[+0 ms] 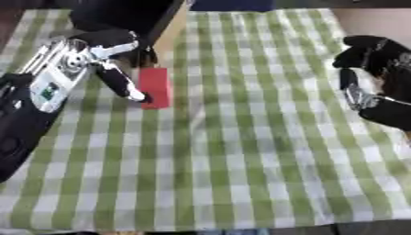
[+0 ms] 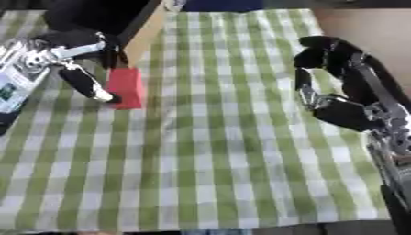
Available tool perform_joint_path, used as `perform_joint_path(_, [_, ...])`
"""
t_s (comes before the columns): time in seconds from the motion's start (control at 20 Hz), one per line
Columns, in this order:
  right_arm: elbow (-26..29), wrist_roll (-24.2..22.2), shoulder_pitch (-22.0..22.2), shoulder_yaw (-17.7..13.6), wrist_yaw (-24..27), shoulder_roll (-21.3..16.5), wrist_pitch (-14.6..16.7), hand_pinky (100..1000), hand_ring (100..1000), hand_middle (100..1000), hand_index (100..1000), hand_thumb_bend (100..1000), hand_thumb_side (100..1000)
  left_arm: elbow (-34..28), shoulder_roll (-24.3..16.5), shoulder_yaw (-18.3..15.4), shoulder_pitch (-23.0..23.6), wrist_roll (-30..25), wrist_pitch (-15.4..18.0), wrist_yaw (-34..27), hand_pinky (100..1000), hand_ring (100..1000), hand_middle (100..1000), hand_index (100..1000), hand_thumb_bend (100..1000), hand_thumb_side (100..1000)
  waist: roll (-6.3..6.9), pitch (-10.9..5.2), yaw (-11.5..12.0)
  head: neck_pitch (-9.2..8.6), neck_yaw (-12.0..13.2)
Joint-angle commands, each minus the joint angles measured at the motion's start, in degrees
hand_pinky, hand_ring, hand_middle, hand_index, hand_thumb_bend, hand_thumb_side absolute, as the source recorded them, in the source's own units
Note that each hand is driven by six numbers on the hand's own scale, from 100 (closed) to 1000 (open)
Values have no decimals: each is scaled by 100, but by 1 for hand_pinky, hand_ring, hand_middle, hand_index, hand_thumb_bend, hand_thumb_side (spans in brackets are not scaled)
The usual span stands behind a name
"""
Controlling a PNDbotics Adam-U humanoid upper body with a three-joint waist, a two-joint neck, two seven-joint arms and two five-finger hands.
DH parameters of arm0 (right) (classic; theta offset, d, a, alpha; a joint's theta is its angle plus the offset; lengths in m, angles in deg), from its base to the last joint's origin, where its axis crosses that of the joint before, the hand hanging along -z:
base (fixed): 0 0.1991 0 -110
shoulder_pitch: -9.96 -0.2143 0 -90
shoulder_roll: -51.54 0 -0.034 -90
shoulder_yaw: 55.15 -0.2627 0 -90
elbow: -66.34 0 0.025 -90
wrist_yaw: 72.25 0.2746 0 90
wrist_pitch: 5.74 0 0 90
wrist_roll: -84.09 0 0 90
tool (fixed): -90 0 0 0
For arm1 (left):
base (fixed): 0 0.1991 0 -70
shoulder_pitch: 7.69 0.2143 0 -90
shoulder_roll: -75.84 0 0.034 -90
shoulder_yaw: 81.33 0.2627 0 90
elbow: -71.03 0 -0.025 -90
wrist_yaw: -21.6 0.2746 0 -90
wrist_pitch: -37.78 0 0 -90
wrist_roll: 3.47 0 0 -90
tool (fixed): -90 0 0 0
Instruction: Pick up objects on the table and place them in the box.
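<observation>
A red block (image 1: 156,86) stands upright on the green-and-white checked cloth, just in front of the box (image 1: 170,28) at the back left. The box has a tan wooden wall and a dark inside. My left hand (image 1: 102,55) comes in from the left. Its fingers curl over the block's top and its thumb (image 1: 122,83) presses on the block's left face. I cannot tell whether the block is lifted off the cloth. My right hand (image 2: 341,108) hangs at the right edge with loosely bent fingers, holding nothing and well apart from the block.
The checked cloth (image 1: 241,151) covers the table from the back to the front edge. A bare tan tabletop (image 2: 369,27) shows at the back right. My left forearm (image 1: 32,105), black and silver, lies along the left edge.
</observation>
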Motion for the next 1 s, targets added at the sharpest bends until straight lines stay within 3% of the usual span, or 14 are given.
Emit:
perform_joint_path(0.05, [96,-2,-39,-54,19,-124,5,785,703,637,844,100,180,1,-89,-25,-172,-83,67,259,699,532,475,788,641,287,10,-100,-8,30,-17])
perform_joint_path(0.15, [96,-6,-40,-52,20,-125,7,785,703,637,844,100,180,31,-64,-26,-210,-70,95,388,702,531,472,795,644,288,17,-101,-13,30,-21])
perform_joint_path(0.3, [95,-4,-39,-54,21,-126,5,786,703,637,843,100,180,66,-42,-39,-241,-5,105,490,743,630,608,811,655,291,27,-102,-19,30,-27])
perform_joint_path(0.5, [95,-6,-45,-54,21,-128,6,786,703,637,843,100,180,83,-31,-50,-253,54,102,504,756,663,687,822,662,299,38,-101,-22,30,-35])
perform_joint_path(1.0, [92,-14,-47,-48,21,-124,6,785,702,637,843,100,181,121,10,0,-235,-23,131,462,755,662,673,803,660,302,37,-96,-25,30,-36])
